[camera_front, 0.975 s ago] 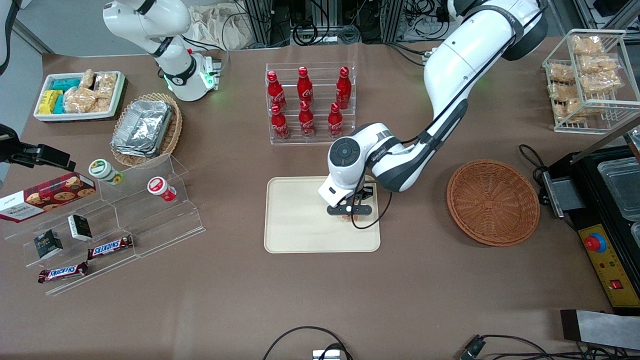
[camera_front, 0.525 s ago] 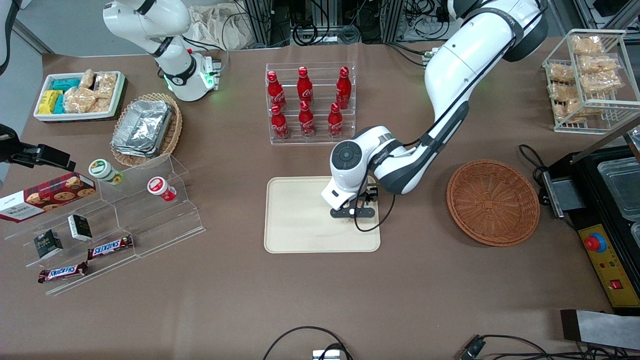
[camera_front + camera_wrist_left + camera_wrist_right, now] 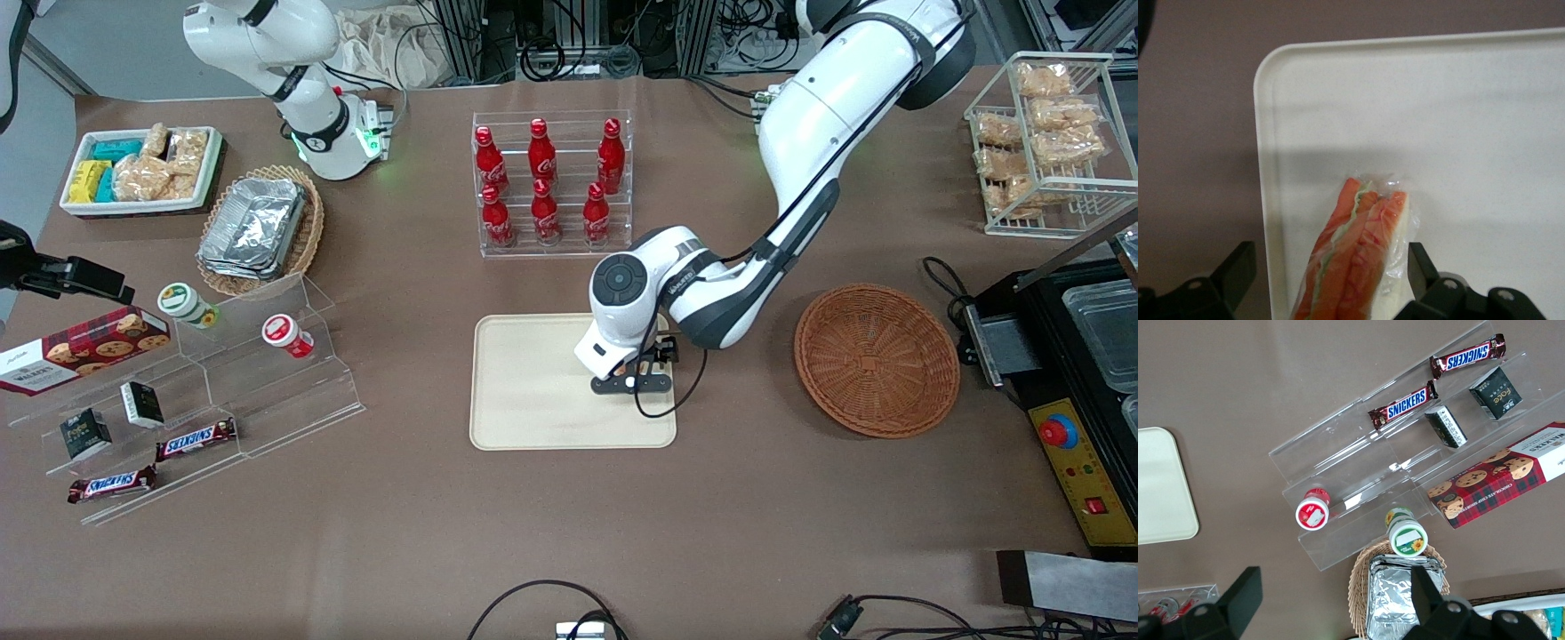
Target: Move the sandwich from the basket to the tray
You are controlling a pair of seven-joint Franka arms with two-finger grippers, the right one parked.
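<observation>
The sandwich, a wrapped wedge with orange and green filling, lies on the cream tray close to one of its short rims. My left gripper is open and straddles it. One finger stands clear of the sandwich; the other is right beside the wrap. In the front view the gripper hangs low over the tray, at its end nearer the basket, and hides the sandwich. The round brown wicker basket is empty, toward the working arm's end of the table.
A clear rack of red cola bottles stands farther from the camera than the tray. A clear stepped stand with snacks and a foil-container basket lie toward the parked arm's end. A black machine is beside the brown basket.
The left arm's wrist and gripper have shifted a little toward the basket's end of the tray. The basket and tray have not moved.
</observation>
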